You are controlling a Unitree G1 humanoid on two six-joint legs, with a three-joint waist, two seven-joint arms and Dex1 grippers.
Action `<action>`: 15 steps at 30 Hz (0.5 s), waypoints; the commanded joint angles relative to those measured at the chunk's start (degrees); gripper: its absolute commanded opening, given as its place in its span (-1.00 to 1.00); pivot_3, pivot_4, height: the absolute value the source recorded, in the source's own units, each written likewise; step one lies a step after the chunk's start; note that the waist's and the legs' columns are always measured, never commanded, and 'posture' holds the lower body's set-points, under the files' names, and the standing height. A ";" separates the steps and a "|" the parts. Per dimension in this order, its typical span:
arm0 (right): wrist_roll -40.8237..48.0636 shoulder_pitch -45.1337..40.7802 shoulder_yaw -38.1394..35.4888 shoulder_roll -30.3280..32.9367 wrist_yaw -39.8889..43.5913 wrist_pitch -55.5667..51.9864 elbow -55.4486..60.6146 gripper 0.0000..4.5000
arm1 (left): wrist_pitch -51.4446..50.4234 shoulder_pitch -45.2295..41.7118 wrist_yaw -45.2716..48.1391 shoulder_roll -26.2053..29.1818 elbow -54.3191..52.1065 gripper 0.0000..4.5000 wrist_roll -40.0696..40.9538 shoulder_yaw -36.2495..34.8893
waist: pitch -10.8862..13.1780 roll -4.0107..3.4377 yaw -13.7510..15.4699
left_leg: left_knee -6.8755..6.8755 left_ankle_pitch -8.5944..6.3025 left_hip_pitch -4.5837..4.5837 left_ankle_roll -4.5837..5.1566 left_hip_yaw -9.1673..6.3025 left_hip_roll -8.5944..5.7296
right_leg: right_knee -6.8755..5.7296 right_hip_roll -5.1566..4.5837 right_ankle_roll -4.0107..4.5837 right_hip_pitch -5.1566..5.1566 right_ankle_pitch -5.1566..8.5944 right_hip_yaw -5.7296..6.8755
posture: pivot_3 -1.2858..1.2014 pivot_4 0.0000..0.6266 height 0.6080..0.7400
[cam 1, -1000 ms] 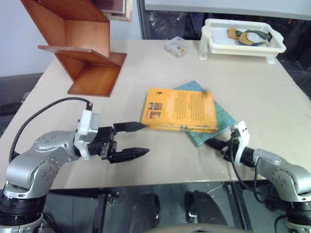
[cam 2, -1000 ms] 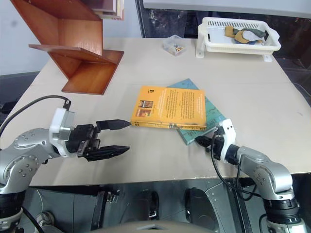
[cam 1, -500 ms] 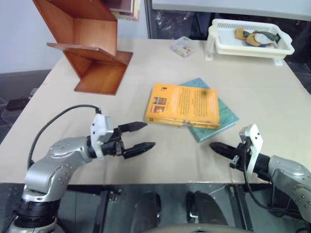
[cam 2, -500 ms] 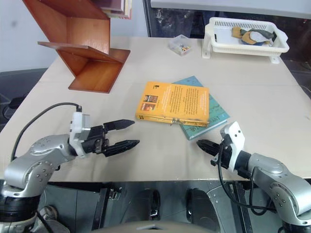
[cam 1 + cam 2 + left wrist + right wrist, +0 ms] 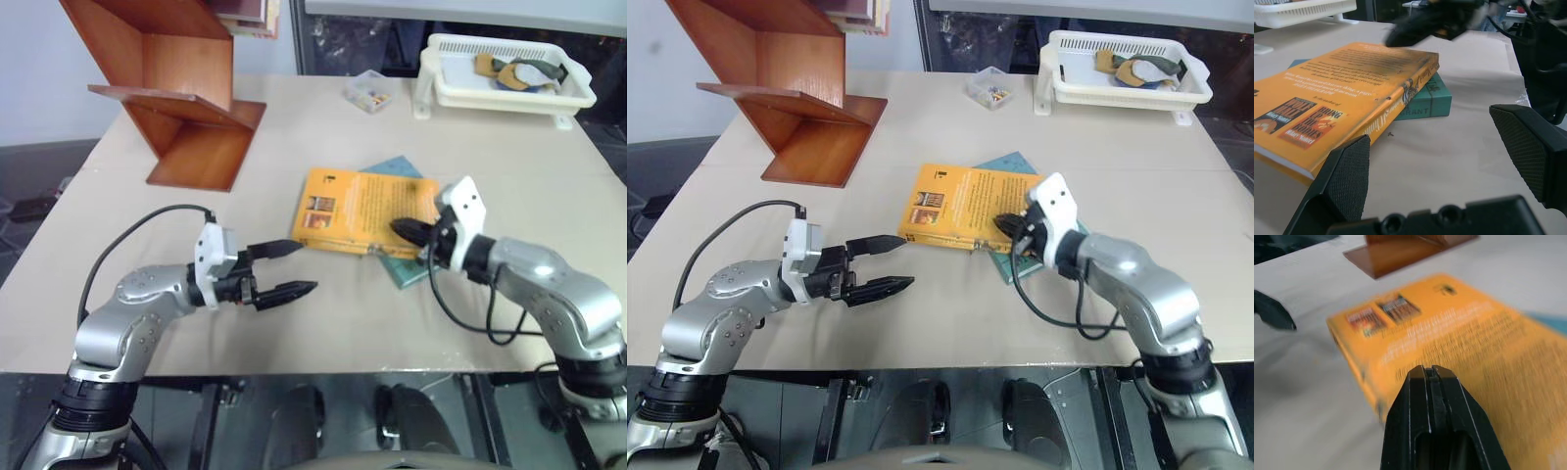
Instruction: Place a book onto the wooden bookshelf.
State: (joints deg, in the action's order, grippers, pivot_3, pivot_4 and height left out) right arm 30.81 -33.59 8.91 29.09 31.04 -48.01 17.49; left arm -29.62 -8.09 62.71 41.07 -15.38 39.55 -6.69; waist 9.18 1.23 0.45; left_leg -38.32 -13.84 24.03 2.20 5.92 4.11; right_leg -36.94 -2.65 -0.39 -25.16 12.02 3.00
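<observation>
Orange-yellow book (image 5: 364, 211), teal book (image 5: 431, 257), reddish-brown bookshelf (image 5: 181, 93).

I see my left claw (image 5: 1449, 161) spread wide, the orange book (image 5: 1347, 93) lying atop the teal book (image 5: 1427, 98) on the desk (image 5: 1459, 147).

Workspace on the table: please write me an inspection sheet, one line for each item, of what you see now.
Surface: beige table, flat, no spill seen.
Job's things: orange-yellow book lies flat on a teal-blue book; wooden bookshelf at the far left corner.
Clutter: white plastic basket tray with small items; small clear box.
Grippers: left gripper open, near the book's left end, apart from it; right gripper shut, above the book's right part.
Cables: black cable on the left arm; another on the right arm.
Surroundings: nothing seen of note.
</observation>
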 commanded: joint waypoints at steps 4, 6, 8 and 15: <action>-7.78 -12.42 7.01 -0.21 11.12 7.13 -17.21 -0.97 | 0.99 4.23 -1.67 -0.17 -5.57 1.00 0.83 -2.44 | 0.00 -0.01 0.08 | 0.01 0.00 0.00 0.00 0.01 0.01 | -0.01 0.00 0.02 -0.01 -0.01 0.00 | 0.03 -0.52 1.00; -10.59 -15.40 7.90 -0.76 13.41 10.98 -23.80 -0.97 | 1.35 6.24 -2.96 -0.75 -6.96 1.00 0.29 -2.45 | 0.00 -0.01 0.03 | 0.01 0.00 0.01 0.00 0.02 0.01 | -0.02 -0.01 0.00 -0.02 -0.03 -0.01 | 0.03 -0.52 1.00; -10.77 -16.22 6.90 -1.20 14.83 12.28 -24.99 -0.97 | 2.75 6.89 -4.57 -1.87 -7.04 1.00 -1.96 -1.06 | 0.01 -0.01 0.19 | 0.01 0.00 0.02 0.00 0.06 0.01 | -0.02 -0.02 -0.01 -0.03 -0.04 -0.03 | 0.03 -0.52 1.00; -6.82 -10.16 2.48 1.03 16.33 7.47 -11.06 -0.97 | 3.61 2.22 -7.29 -4.71 -3.95 1.00 -4.46 1.04 | 0.00 -0.01 0.28 | -0.01 0.01 0.17 -0.01 0.05 0.03 | -0.04 -0.02 -0.16 -0.08 -0.14 0.11 | 0.03 -0.52 1.00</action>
State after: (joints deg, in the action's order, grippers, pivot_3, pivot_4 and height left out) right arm 22.67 -43.67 13.92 29.40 47.07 -39.74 2.84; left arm -27.05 -5.34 55.36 36.45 -18.91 35.03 -5.68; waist 9.18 1.21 0.74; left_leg -38.33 -13.83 24.18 2.19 5.96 4.13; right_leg -36.99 -2.67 -0.55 -25.24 11.88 3.10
